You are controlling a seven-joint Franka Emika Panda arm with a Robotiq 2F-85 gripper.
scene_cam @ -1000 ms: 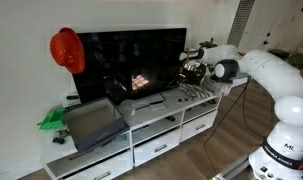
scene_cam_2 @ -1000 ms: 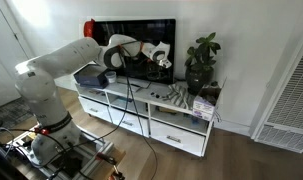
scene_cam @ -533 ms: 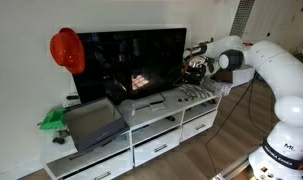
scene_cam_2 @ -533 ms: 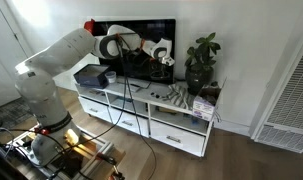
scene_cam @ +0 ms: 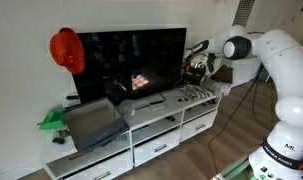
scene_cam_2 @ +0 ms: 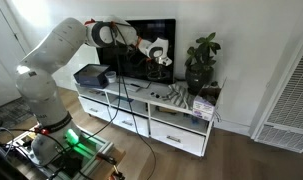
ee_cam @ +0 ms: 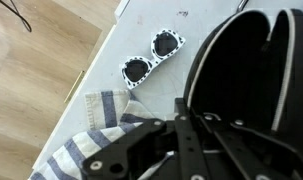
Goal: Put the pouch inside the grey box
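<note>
White console (scene_cam: pixel 157 152) with grey box (scene_cam: pixel 91 123), TV (scene_cam: pixel 131 62), striped cloth (ee_cam: pixel 96 127), sunglasses (ee_cam: pixel 152 58).

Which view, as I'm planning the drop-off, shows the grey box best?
An exterior view shows the grey box whole and large. Elsewhere it looks smaller and flatter; the wrist view lacks it.
</note>
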